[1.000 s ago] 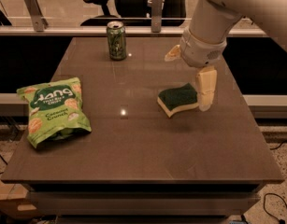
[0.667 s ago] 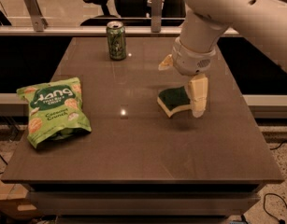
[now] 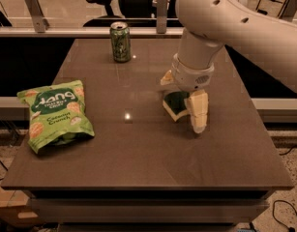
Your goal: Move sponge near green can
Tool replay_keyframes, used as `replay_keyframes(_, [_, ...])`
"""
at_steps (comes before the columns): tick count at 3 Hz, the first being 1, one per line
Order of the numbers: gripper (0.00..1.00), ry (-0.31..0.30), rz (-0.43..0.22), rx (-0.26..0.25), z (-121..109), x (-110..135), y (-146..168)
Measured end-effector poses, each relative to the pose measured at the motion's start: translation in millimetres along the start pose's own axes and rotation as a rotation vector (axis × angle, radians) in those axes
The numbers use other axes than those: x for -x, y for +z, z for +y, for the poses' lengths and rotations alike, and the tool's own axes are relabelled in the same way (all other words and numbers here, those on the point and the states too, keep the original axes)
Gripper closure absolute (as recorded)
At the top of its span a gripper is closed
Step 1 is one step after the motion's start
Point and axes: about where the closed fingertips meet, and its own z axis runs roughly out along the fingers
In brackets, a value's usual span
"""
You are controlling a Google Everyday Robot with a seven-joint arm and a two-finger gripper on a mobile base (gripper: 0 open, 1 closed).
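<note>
Gripper [image 3: 183, 103] low at centre-right of surface [image 3: 138, 153], jaws spread wide astride sponge [image 3: 175, 105], not clamped. Green can [image 3: 120, 42] upright near far edge, well apart.

A dark brown glossy rectangular bench [image 3: 138, 163] fills the middle, a small white glint of ceiling light [image 3: 127, 115] near its centre, and the tool [image 3: 183, 103] hangs low over its 3 o'clock part. Along the far edge at 12 o'clock runs a pale horizontal rail [image 3: 66, 31] with upright grey metal posts [image 3: 33, 3], and a black swivel office chair [image 3: 107, 1] stands behind it on a pale floor. A thin black cable [image 3: 283, 216] loops on the floor at 5 o'clock.
</note>
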Motion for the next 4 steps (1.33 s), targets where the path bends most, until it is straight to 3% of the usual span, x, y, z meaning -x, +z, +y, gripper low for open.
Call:
replay_keyframes(1, [0.16, 0.029, -0.008, -0.012, 5, -4, 8])
replay_keyframes(2, [0.4, 0.046, -0.018, -0.04, 5, -11, 8])
replay_keyframes(4, [0.85, 0.046, -0.017, -0.04, 4, -9, -5])
